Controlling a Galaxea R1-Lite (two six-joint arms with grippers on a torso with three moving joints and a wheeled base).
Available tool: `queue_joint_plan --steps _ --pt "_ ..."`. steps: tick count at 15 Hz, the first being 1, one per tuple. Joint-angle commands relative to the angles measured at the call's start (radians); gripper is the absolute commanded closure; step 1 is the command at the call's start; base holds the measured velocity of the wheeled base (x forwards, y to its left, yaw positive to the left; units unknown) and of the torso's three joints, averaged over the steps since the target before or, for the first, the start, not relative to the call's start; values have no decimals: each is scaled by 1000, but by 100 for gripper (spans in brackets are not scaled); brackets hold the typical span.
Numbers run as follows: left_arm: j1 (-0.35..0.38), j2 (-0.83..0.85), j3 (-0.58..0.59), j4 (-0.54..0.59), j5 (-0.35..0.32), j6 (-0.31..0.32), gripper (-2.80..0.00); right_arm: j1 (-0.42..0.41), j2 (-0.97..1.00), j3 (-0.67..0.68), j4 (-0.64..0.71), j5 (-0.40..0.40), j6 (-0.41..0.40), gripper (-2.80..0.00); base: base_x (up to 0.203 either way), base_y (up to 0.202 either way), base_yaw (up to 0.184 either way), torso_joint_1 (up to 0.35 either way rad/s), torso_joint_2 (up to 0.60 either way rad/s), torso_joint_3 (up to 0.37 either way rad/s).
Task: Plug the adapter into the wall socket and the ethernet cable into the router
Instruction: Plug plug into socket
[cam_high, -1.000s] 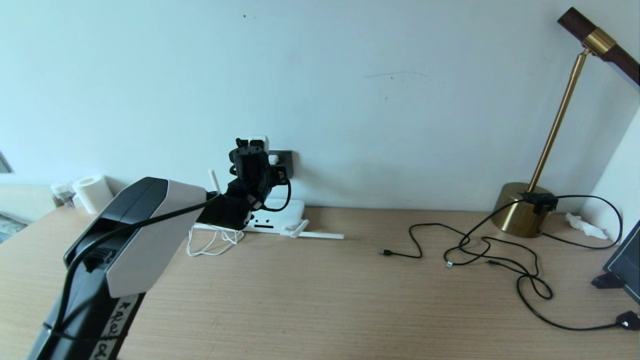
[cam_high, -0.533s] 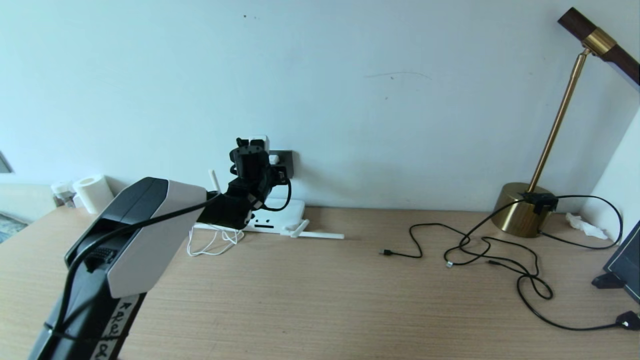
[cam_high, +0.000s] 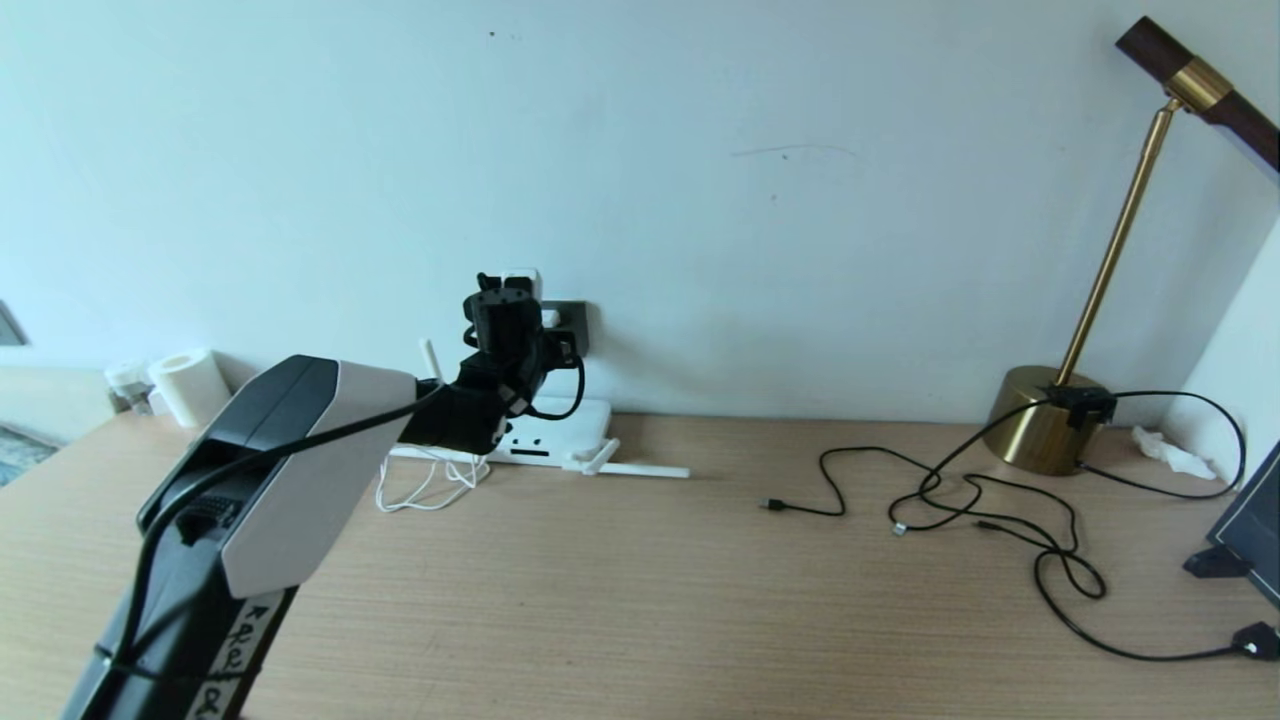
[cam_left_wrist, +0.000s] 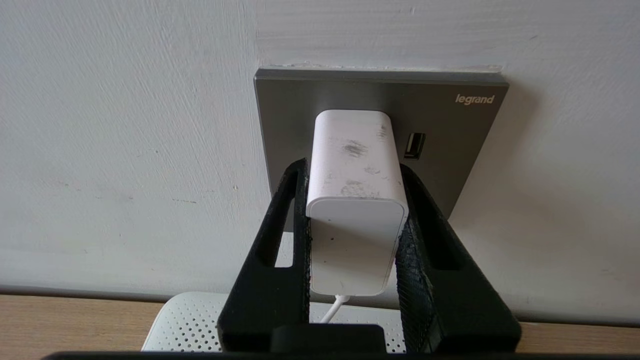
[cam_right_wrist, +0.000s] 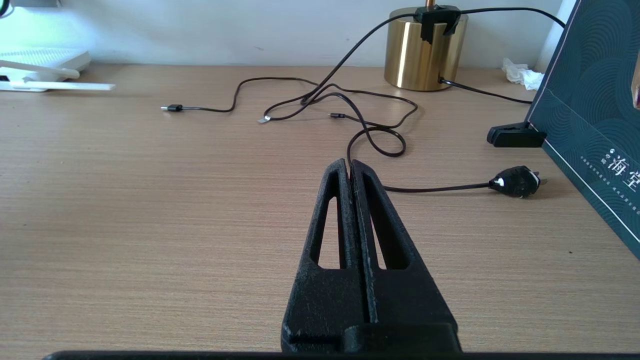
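Compared with a second ago, the left gripper (cam_high: 510, 290) sits very slightly higher against the wall, and the white top of the adapter (cam_left_wrist: 356, 200) shows a touch higher above the black wrist; everything else on the desk (cam_high: 640, 600) lies as it did. The gripper's two black fingers (cam_left_wrist: 280, 235) are clamped narrowly on either side of the adapter, whose far face is pressed against the dark grey wall socket (cam_left_wrist: 450, 130); whether the pins are fully seated cannot be told. The adapter's thin white cord (cam_left_wrist: 334, 307) drops from its near end, and in the head view it loops on the desk beside the router (cam_high: 560, 425), which lies flat against the wall just under the socket with one antenna (cam_high: 640, 469) folded down along the desk. The socket plate bears the word "legrand" in white at its corner, next to a small USB port (cam_left_wrist: 415, 145). Handwritten marks on a white label on the left arm's link (cam_high: 235, 640) are not legible. The right gripper (cam_right_wrist: 350, 165) hovers low over the desk with its fingers pressed together on nothing; beyond it lie thin black cables (cam_right_wrist: 350, 110), a brass lamp base (cam_right_wrist: 425, 50) and a dark green board (cam_right_wrist: 590, 115) printed with Chinese characters, of which "海" and "堂" can be read.
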Motion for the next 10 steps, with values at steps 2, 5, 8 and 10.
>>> queue_joint_plan --steps 2,5,8,10 --pt "-5 2 -1 -9 -1 0 0 0 0 11 0 0 0 0 0 0 0 0 0 0" --pt "-5 0 -1 -9 -1 0 0 0 0 11 0 0 0 0 0 0 0 0 0 0" --pt "-10 0 0 -9 -1 0 0 0 0 11 0 0 0 0 0 0 0 0 0 0" --pt "-16 0 -1 -12 -1 0 -280 1 0 11 0 0 0 0 0 0 0 0 0 0"
